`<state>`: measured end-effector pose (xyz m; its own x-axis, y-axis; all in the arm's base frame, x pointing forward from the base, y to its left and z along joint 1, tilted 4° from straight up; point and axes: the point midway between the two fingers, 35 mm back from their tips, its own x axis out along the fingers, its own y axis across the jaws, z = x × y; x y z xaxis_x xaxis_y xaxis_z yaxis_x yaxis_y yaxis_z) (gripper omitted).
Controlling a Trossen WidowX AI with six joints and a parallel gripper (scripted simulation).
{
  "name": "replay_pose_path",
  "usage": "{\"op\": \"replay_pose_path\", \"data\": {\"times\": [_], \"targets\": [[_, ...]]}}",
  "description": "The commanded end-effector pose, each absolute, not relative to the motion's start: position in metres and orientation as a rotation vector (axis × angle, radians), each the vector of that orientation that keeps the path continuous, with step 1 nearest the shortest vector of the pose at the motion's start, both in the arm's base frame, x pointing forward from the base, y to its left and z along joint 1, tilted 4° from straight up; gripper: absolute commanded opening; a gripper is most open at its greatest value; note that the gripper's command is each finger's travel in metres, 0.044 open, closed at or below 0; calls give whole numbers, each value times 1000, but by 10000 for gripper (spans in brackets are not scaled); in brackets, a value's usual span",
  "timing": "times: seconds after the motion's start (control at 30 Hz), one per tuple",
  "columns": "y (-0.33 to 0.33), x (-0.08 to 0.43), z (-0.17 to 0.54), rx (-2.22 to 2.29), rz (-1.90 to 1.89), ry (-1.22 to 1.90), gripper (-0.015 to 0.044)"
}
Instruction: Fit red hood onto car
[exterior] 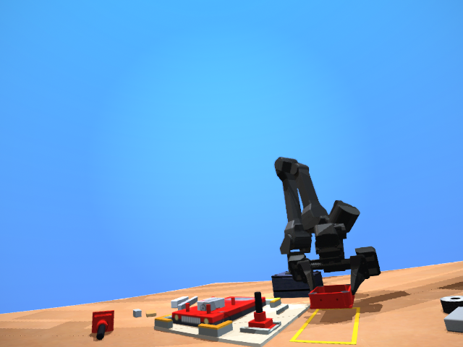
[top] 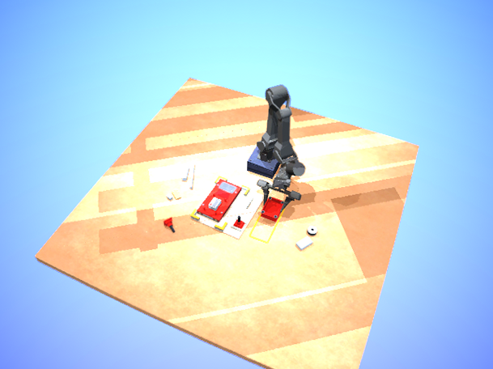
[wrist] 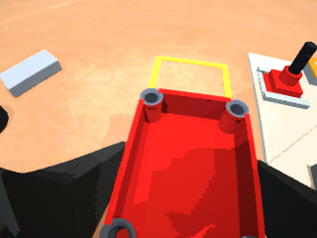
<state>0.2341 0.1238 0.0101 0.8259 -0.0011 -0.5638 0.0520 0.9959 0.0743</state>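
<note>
The red hood (top: 272, 210) (exterior: 330, 300) (wrist: 173, 174) is hollow side up, with grey-ringed corner bosses facing up. My gripper (top: 274, 205) (exterior: 332, 292) (wrist: 189, 158) is shut on it, one finger against each long side. The hood hangs a little above the table, its shadow below it. The red chassis (top: 228, 198) (exterior: 243, 304) sits in the jig to the left in the top and exterior views, with the pale engine block (top: 214, 204) (exterior: 211, 304) on its deck. Short red pegs stand around the engine; one is hidden in the exterior view.
A red base with a black stick (top: 239, 224) (exterior: 258, 317) (wrist: 286, 81) stands on the white board (top: 242, 207) (wrist: 277, 131) between hood and chassis. A yellow outline (top: 259, 240) (exterior: 323, 342) (wrist: 192, 61) marks the table. A grey block (top: 304, 243) (wrist: 30, 74) and black wheel (top: 312, 230) lie right.
</note>
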Motion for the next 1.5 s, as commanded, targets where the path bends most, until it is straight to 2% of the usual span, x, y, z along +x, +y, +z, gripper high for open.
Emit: {"op": "replay_pose_path", "data": {"times": [0.0,0.97,1.47], "targets": [[126,236,19,92,-24,593,0],[117,231,64,82,-21,592,0],[117,230,61,-275,88,588,0]]}}
